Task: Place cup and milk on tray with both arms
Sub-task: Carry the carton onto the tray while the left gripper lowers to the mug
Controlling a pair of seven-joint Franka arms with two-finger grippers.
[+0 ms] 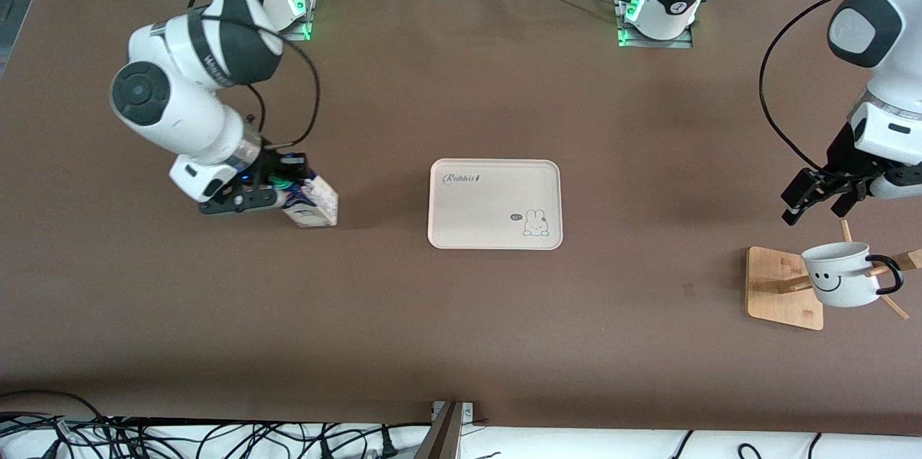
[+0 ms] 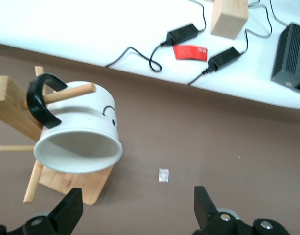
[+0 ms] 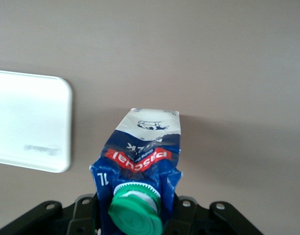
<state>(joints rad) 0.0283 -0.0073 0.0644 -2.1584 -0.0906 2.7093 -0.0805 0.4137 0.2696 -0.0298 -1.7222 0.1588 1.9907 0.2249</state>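
Right gripper (image 1: pixel 270 194) clamped on the blue-and-white gable-top milk carton (image 1: pixel 311 202) at its green-capped top, carton held above the table toward the right arm's end, well apart from the cream rectangular tray (image 1: pixel 495 204). Left gripper (image 1: pixel 821 197) spread wide above the white smiley mug (image 1: pixel 839 273), hung mouth-sideways on a wooden peg rack (image 1: pixel 781 286). Mug's open rim plain in the left wrist view.

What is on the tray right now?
Nothing: the tray shows only its printed rabbit and script. The milk sits in the right tool; the cup hangs on its wooden rack, below the open left tool.
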